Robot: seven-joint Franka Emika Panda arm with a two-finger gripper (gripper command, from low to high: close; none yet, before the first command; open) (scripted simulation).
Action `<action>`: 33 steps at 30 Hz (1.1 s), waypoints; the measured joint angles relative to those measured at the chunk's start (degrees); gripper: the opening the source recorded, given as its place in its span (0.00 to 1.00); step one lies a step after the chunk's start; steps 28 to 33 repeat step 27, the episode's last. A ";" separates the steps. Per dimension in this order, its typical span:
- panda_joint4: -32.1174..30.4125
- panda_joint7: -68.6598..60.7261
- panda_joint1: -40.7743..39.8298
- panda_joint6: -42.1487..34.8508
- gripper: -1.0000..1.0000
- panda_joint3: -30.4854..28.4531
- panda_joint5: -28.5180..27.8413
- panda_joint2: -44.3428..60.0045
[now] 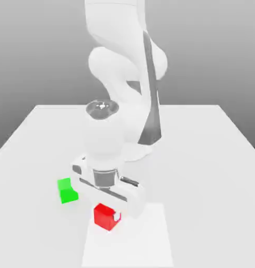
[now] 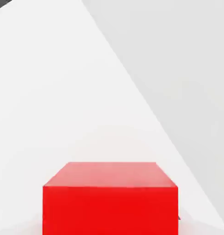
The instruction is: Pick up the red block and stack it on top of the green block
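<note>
End effector (image 1: pixel 109 213) pinching red block (image 1: pixel 104 216), lower centre of frame | green block (image 1: pixel 67 190) left of it, apart | both on worktop (image 1: pixel 203 157)

My hand (image 1: pixel 109 194) covering the red block's (image 1: pixel 104 215) top and the green block's (image 1: pixel 67 191) far right corner, my upper arm (image 1: pixel 119 31) cut off above, red block's base cropped in the hand view
</note>
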 joint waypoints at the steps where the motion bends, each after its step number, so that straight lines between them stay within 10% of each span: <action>1: -0.20 -0.05 -0.05 -1.19 0.00 0.08 0.07 -1.39; 15: -11.33 9.32 -16.17 -18.31 0.00 -8.47 -5.04 -29.72; 24: -12.26 7.93 -16.67 -3.97 0.00 -10.64 -1.44 -16.28; 25: -12.21 7.54 -16.49 -2.66 1.00 -10.54 -0.82 -14.92; 33: -12.21 7.55 -16.53 -2.66 1.00 -10.55 -0.82 -14.92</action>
